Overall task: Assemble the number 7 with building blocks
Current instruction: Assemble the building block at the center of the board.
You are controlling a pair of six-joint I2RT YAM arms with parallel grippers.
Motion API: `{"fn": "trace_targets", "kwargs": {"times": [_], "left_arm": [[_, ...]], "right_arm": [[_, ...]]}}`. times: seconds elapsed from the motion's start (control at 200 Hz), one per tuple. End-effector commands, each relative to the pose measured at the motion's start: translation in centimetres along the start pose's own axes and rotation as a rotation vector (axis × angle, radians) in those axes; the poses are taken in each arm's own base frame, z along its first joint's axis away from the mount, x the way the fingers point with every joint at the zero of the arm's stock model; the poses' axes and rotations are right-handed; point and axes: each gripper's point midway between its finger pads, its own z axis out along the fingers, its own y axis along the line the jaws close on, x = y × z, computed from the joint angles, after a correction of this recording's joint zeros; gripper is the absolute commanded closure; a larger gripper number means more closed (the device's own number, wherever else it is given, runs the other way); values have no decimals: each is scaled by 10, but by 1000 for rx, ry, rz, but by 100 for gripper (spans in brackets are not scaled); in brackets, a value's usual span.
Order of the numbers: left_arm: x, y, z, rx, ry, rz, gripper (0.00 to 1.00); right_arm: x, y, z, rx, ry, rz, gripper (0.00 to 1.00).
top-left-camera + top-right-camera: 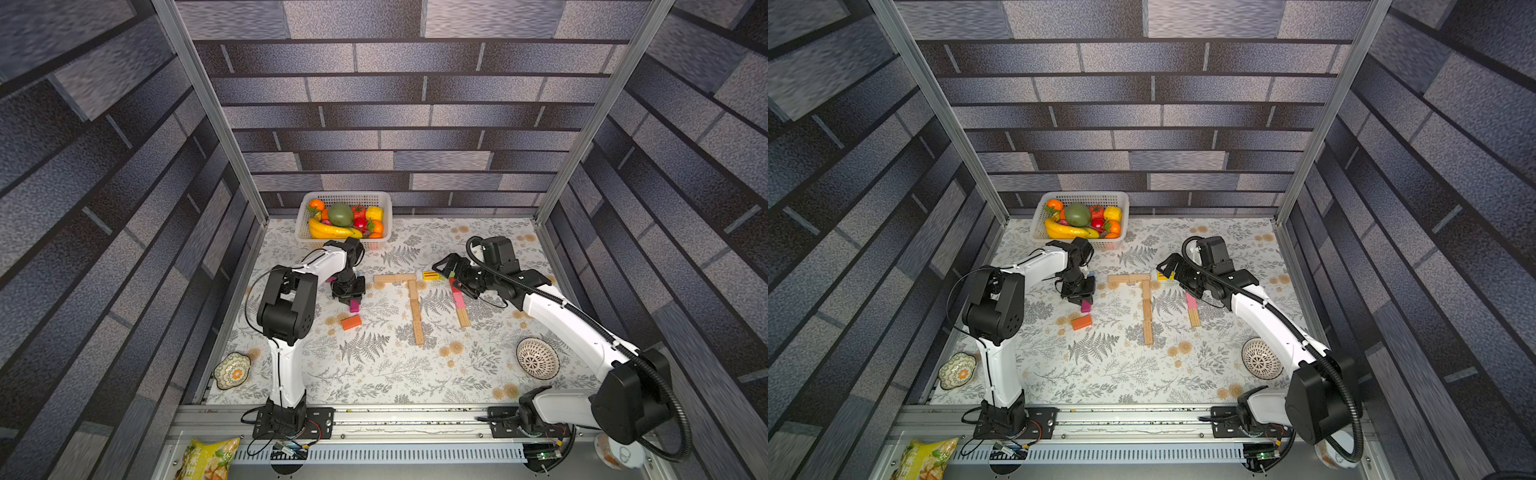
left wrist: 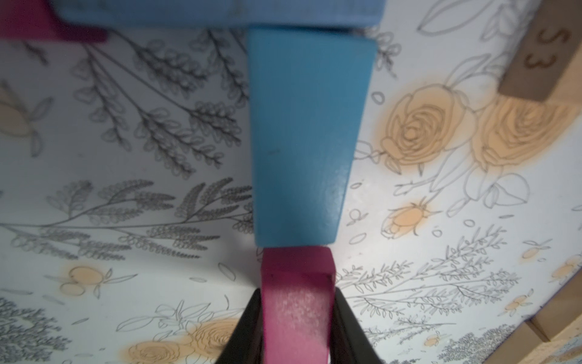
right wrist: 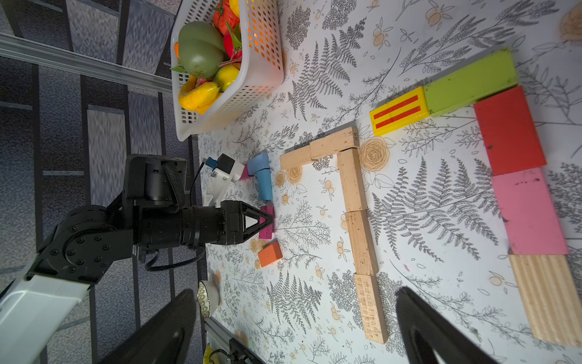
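Observation:
My left gripper (image 1: pixel 353 300) is shut on a magenta block (image 2: pixel 297 302) that touches the table end to end with a blue block (image 2: pixel 305 132). Another blue block (image 2: pixel 220 12) lies across that one's far end. An orange block (image 1: pixel 351 322) lies loose nearby. Mid-table, tan blocks form a number 7 (image 1: pixel 414 309) with a short bar and a long stem. To its right lies a row of yellow-striped (image 3: pixel 400 110), green (image 3: pixel 469 85), red (image 3: pixel 508 130), pink (image 3: pixel 529 211) and ridged tan (image 3: pixel 548 296) blocks. My right gripper (image 3: pixel 294 290) hovers open and empty above that row.
A white basket (image 1: pixel 345 193) of toy fruit stands at the back. A patterned dish (image 1: pixel 232 371) sits at the front left. An overturned woven bowl (image 1: pixel 537 358) lies at the front right, under the right arm. A snack bag (image 1: pixel 208 457) lies off the mat.

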Motion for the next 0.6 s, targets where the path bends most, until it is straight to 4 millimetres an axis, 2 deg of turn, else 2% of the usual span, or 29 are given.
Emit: {"fn": "trace_targets", "kwargs": {"times": [0.0, 0.25, 0.391, 0.596], "left_arm": [[2, 9, 5, -31, 32, 16, 77], [3, 12, 8, -45, 40, 35, 70], [3, 13, 9, -42, 45, 31, 54], [5, 14, 7, -35, 40, 30, 52]], "right_arm": [[-3, -6, 2, 19, -11, -3, 0], [-4, -6, 0, 24, -21, 1, 0], [-5, -7, 0, 25, -28, 5, 0], [-5, -7, 0, 25, -35, 14, 0]]}}
